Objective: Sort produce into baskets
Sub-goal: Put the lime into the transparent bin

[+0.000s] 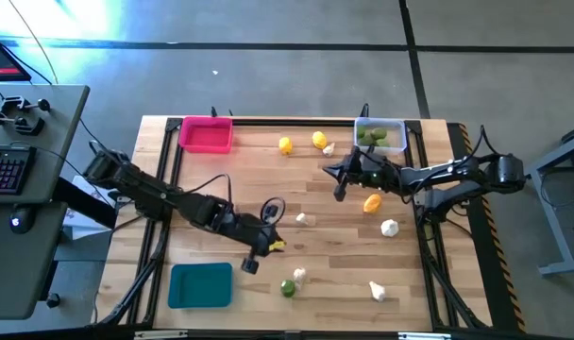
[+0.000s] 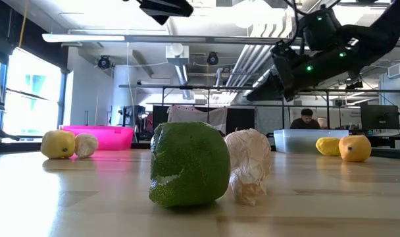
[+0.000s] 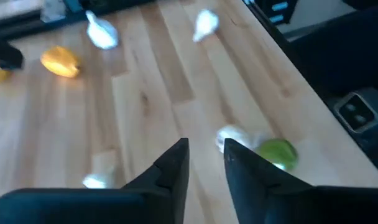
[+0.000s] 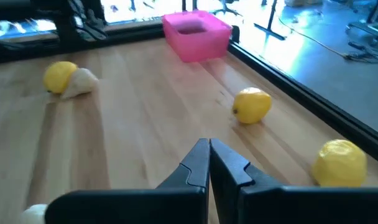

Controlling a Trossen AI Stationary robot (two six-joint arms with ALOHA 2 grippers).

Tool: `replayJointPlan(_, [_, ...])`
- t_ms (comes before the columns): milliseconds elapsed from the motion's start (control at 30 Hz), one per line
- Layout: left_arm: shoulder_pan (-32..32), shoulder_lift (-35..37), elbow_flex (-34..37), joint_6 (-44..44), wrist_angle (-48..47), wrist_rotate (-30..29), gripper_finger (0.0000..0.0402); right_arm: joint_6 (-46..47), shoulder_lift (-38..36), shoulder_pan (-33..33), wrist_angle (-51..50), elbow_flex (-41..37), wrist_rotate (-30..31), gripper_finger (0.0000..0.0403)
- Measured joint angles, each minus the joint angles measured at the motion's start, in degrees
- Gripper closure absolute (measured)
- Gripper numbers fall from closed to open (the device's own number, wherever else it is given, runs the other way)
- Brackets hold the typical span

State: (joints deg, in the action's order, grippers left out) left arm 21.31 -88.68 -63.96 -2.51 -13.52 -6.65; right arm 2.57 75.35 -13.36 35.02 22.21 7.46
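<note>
Lime [image 2: 189,164] and garlic [image 2: 250,163] sit touching on pale wooden worktop [image 1: 315,208] — left pincer [image 3: 204,163] slightly parted, right pincer [image 4: 209,163] closed, both empty.

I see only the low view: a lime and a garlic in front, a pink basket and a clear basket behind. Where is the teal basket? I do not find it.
Observer: The teal basket sits on the left arm's side of the table, at the edge opposite the pink basket.
Operator: Thank you. Is the left gripper near my lime?
Observer: Yes. The left gripper is open and empty, and the lime and the garlic lie just ahead of it.
Operator: And the right gripper?
Observer: The right gripper is shut on nothing, over bare wood in front of the clear basket.
</note>
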Motion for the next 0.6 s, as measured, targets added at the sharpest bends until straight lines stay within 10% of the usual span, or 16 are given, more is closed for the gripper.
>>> replayJointPlan(600, [7.5,-8.56,-3.38,19.32,-0.17,-1.11,0.022,4.99,0.02,11.6,10.01,-9.64,10.4,0.0403])
